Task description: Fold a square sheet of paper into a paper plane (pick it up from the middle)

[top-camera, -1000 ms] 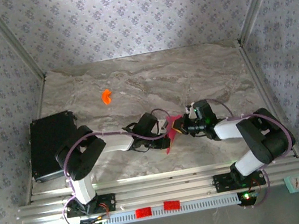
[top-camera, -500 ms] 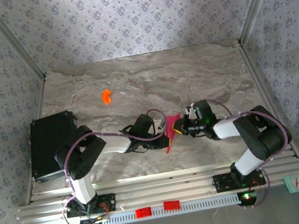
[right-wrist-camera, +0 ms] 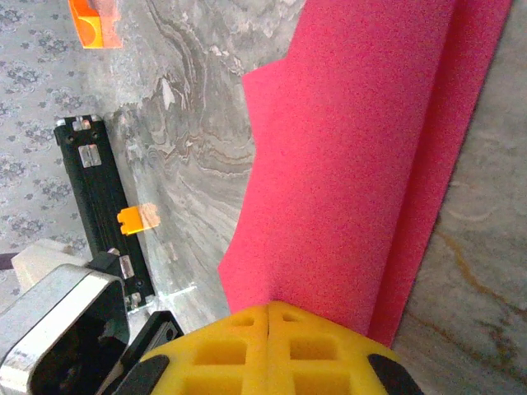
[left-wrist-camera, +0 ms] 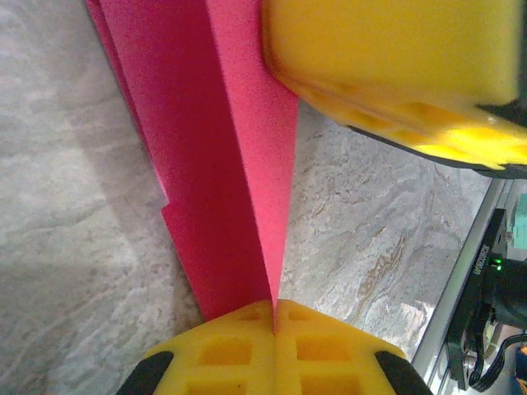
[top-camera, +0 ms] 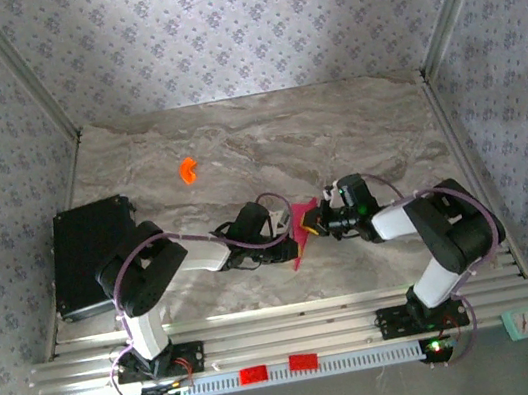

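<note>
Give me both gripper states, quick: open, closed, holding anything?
Left gripper: closed, pinching the folded magenta-pink paper sheet.
Right gripper: closed, pinching the same sheet.

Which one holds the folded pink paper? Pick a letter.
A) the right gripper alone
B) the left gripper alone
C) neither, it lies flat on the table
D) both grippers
D: the left gripper and the right gripper are each pinched shut on the folded pink paper.

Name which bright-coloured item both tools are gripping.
The pink paper, pinched by the left tool and right tool; the orange piece lies loose, farther back.
</note>
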